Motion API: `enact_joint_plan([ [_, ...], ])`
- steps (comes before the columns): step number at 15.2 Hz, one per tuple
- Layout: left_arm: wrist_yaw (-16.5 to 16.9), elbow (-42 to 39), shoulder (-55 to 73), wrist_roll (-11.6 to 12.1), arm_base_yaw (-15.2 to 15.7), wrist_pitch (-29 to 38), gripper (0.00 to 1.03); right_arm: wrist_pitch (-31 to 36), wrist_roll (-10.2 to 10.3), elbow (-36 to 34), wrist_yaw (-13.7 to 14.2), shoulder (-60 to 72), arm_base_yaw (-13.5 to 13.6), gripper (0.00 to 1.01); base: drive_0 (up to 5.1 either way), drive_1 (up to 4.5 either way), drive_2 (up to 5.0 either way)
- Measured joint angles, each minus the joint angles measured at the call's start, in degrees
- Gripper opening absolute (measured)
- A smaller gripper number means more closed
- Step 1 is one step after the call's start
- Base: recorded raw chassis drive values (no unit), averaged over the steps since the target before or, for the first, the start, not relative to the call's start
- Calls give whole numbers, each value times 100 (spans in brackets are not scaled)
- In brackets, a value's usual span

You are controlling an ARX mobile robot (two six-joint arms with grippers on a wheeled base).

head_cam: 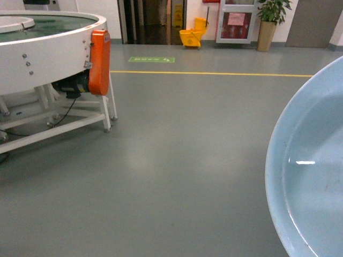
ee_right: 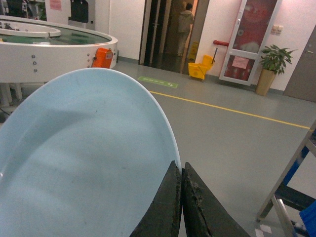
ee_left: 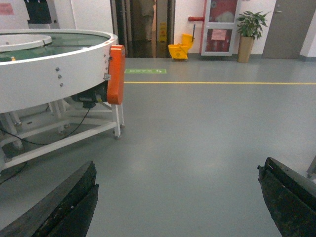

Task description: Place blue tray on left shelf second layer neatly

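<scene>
One blue tray point(ee_right: 84, 158) rides in your right gripper point(ee_right: 180, 197), whose two black fingers are pressed together on the rim at the tray's lower right edge; in the head view the same pale dish fills the right border, cut off by the frame. Your left gripper point(ee_left: 177, 197) hangs with its jaws spread wide and nothing between them, only grey floor point(ee_left: 197, 138) showing through the gap.

The grip is the risk. The fingers pinch a glossy rim at a single point, so the tray could pivot or slip out if the base turns sharply or stops hard. Its wide face also blocks much of the right wrist view, so you could clip a post or crossbar on approach without seeing it.

The left shelf second layer is not clearly in view. A steel post and a sliver of saturated blue show at the right wrist view's lower right corner point(ee_right: 291, 192), possibly part of a rack, but too little is visible to say which rack or layer. The round white conveyor table point(head_cam: 48, 43) with its orange motor cover point(head_cam: 100, 61) stands to the left, well apart from the tray. How far the fingers reach under the rim is hidden.
</scene>
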Motion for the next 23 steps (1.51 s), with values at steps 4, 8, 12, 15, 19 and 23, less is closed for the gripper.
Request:
enact_joint_plan([
  [4, 9, 0, 0, 0, 0, -17, 98, 0, 2, -2, 7, 0, 4, 2, 20, 397, -357],
  [8, 11, 0, 0, 0, 0, -11, 98, -9, 0, -4, 9, 2, 4, 2, 17, 400, -367],
  [12, 11, 0, 0, 0, 11, 11, 98, 11, 2, -4, 9, 0, 4, 2, -149, -102, -197],
  [15, 9, 0, 0, 0, 4, -9, 98, -2, 2, -4, 4, 0, 4, 2, -160, -160, -160],
  [19, 7, 0, 0, 0, 4, -9, 98, -7, 2, -4, 7, 0, 4, 2, -159, -159, -159],
  [23, 9, 0, 0, 0, 4, -15, 98, -13, 2, -4, 7, 0, 4, 2, -147, -41, -252],
])
